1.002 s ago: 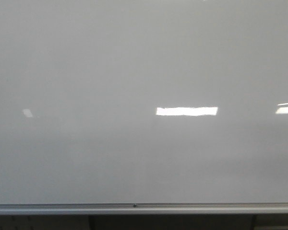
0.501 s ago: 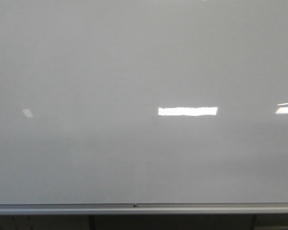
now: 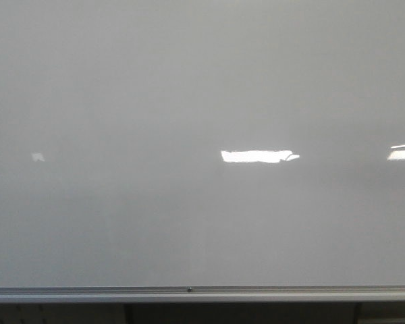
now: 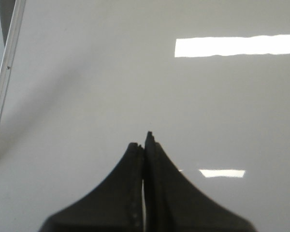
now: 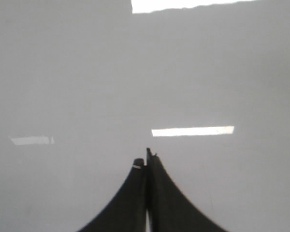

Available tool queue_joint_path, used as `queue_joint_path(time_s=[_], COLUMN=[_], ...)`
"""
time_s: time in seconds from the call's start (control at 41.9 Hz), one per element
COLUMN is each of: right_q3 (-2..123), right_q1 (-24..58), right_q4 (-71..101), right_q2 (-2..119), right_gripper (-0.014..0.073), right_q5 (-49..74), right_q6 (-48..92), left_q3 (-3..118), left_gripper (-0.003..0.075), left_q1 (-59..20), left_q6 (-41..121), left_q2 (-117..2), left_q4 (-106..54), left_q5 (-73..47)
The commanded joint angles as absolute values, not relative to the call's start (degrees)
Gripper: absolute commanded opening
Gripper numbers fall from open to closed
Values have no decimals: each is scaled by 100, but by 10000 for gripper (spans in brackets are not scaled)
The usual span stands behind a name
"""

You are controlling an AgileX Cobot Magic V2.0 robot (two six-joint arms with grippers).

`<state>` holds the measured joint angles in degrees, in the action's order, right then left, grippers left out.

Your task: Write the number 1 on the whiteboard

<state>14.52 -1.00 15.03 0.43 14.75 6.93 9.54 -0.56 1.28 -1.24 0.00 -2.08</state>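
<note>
Both claws show only in their own wrist views, and each has its 2 dark fingers pressed flat together with nothing visible between them: the left gripper (image 4: 144,139) points at a bare stretch of the whiteboard (image 3: 189,88), and the right gripper (image 5: 146,162) does the same over another bare stretch. From the front, neither arm nor gripper is in sight; the glossy pale grey board fills almost the whole view, and nothing stands between the camera and its surface. No black marker stroke for the number 1 can be made out on the board in any of the 3 views. What does mark the surface are bright light reflections: a long white bar (image 3: 254,156) near the middle, a smaller patch at the right edge (image 3: 403,154), and a faint one toward the left (image 3: 38,157). Along the board's bottom edge runs a silver metal rail (image 3: 202,293), with a small dark dot near its middle, and below it lies a dark strip too dim to read. In the left wrist view the same rail (image 4: 5,82) shows as a slanted bright band at the edge of the board, well apart from the fingertips, and a soft grey shadow crosses the surface between them.
</note>
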Motion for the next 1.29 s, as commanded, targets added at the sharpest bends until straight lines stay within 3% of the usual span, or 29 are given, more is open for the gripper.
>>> queue_joint_path(time_s=[0.0, 0.191, 0.382, 0.453, 0.573, 0.668, 0.763, 0.883, 1.264], right_q3=[2304, 2902, 2934, 2934, 2934, 2934, 2934, 2934, 2934], right_q1=[-136, -136, -136, -136, -136, -136, -136, -136, -136], right_q4=[1524, 1535, 1548, 1548, 1548, 1548, 1548, 1548, 1548], right_q2=[630, 1676, 1939, 1939, 1939, 1939, 1939, 1939, 1939], right_gripper=[-60, -60, -44, 39, 362, 497, 551, 549, 549], right_q5=[1716, 1958, 1971, 1970, 2004, 2005, 2005, 2005, 2010], right_q6=[735, 728, 723, 723, 723, 723, 723, 723, 723], left_q3=[1755, 2392, 2439, 2439, 2439, 2439, 2439, 2439, 3486], left_gripper=[-20, -20, -3, 118, 514, 628, 626, 616, 616], left_q1=[-47, -47, -47, -47, -47, -47, -47, -47, -47], left_q6=[149, 149, 149, 149, 149, 149, 149, 149, 149], left_q2=[-701, -1873, -2188, -2188, -2188, -2188, -2196, -2493, -5593], left_q4=[94, 311, 311, 311, 311, 311, 311, 403, 1153], left_q5=[-692, -1259, -1226, -1213, -1224, -1224, -1253, -1278, -1468])
